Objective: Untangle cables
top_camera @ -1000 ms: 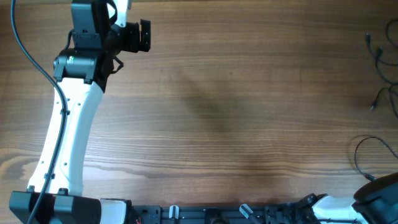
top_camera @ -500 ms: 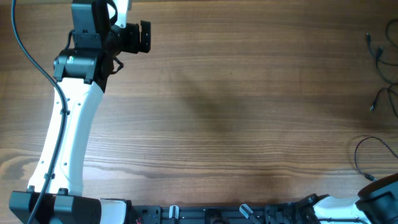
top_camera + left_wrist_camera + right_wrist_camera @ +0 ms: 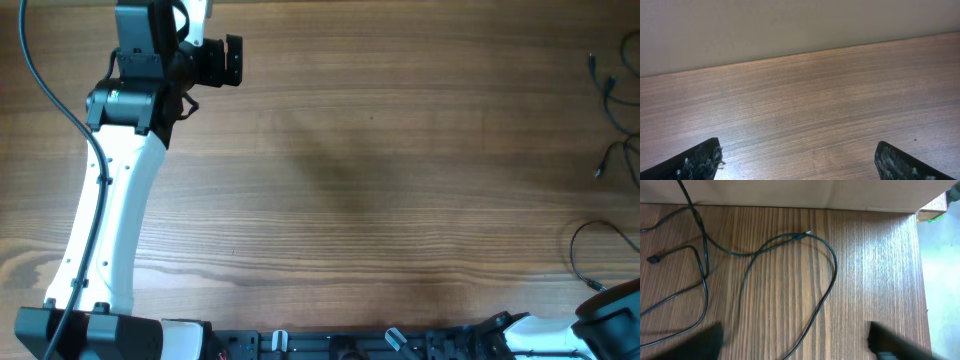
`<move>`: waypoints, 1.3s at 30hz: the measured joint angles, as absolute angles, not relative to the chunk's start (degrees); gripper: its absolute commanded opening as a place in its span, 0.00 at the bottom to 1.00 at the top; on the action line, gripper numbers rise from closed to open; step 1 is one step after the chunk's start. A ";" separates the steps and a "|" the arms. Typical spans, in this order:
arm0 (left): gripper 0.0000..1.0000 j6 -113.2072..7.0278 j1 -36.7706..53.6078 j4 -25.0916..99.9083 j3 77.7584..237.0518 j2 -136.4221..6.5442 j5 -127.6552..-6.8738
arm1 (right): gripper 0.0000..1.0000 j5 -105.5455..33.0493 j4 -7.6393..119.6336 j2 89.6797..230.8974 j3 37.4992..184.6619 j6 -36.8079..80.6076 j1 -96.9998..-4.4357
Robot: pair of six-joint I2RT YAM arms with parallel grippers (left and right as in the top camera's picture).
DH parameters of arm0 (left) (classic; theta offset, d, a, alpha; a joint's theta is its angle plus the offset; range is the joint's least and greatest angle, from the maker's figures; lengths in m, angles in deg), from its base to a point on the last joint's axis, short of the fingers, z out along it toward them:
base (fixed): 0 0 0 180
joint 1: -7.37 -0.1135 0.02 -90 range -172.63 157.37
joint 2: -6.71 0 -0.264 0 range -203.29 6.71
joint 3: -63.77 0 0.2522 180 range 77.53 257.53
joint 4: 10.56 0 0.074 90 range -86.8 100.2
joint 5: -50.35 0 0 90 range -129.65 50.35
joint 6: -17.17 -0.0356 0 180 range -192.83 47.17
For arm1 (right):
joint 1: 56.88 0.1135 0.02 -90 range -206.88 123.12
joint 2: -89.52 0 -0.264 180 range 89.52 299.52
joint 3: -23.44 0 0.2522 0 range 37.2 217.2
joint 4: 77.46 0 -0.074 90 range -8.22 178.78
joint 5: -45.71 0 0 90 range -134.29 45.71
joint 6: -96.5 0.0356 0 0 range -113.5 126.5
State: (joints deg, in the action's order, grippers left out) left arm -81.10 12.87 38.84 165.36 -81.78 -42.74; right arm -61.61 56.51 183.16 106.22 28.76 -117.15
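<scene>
Several thin black cables lie loose at the table's right edge: a strand [image 3: 605, 90], a plug end [image 3: 600, 168] and a loop [image 3: 590, 240]. The right wrist view shows one cable [image 3: 827, 287] curving from its plug tip [image 3: 807, 232] down between my fingers. Another cable [image 3: 705, 275] with a plug [image 3: 652, 259] lies to its left. My right gripper [image 3: 792, 342] hangs open above the wood, its fingers [image 3: 895, 342] blurred, holding nothing. Far off at the back left, my left gripper [image 3: 800, 160] is open over bare table and also shows from overhead [image 3: 228, 60].
The table's right edge [image 3: 921, 280] runs close beside the cables, with floor beyond it. A pale wall [image 3: 790, 25] stands behind the table's far edge. The right arm [image 3: 612, 305] sits at the front right corner.
The right arm at the front right corner has shifted slightly. The left arm and the cables lie as before.
</scene>
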 measured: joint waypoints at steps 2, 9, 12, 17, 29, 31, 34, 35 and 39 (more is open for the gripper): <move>1.00 -81.10 12.84 38.86 165.36 -81.76 -42.74 | 1.00 -61.37 56.51 183.16 106.22 29.00 -117.15; 1.00 -81.10 12.84 38.86 165.36 -81.78 -42.74 | 0.99 -60.17 56.51 183.16 106.22 29.00 -117.15; 1.00 -81.10 12.84 38.86 165.36 -81.78 -42.74 | 1.00 -59.27 56.51 183.16 106.22 29.00 -117.15; 1.00 -81.10 12.84 38.88 165.36 -81.78 -42.74 | 1.00 -58.73 56.49 183.16 106.22 29.00 -117.15; 1.00 -81.10 12.87 38.86 165.36 -81.78 -42.74 | 1.00 -55.62 55.99 175.80 106.22 30.45 -115.84; 1.00 -81.12 12.84 38.86 165.36 -81.78 -42.74 | 0.99 -55.03 55.86 173.41 106.22 30.77 -114.64; 1.00 -81.51 12.87 38.91 165.36 -81.78 -42.74 | 0.99 -54.47 55.99 170.20 106.22 30.93 -112.06; 1.00 -81.56 12.84 38.88 165.36 -81.76 -42.74 | 1.00 -54.36 56.20 169.33 106.22 30.88 -111.23; 1.00 -81.76 12.84 38.88 165.36 -81.78 -42.74 | 0.99 -53.68 56.51 165.52 106.22 30.84 -106.62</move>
State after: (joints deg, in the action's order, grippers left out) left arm -81.76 12.84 38.88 165.36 -81.78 -42.74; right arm -53.68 56.51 165.52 106.22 30.84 -106.62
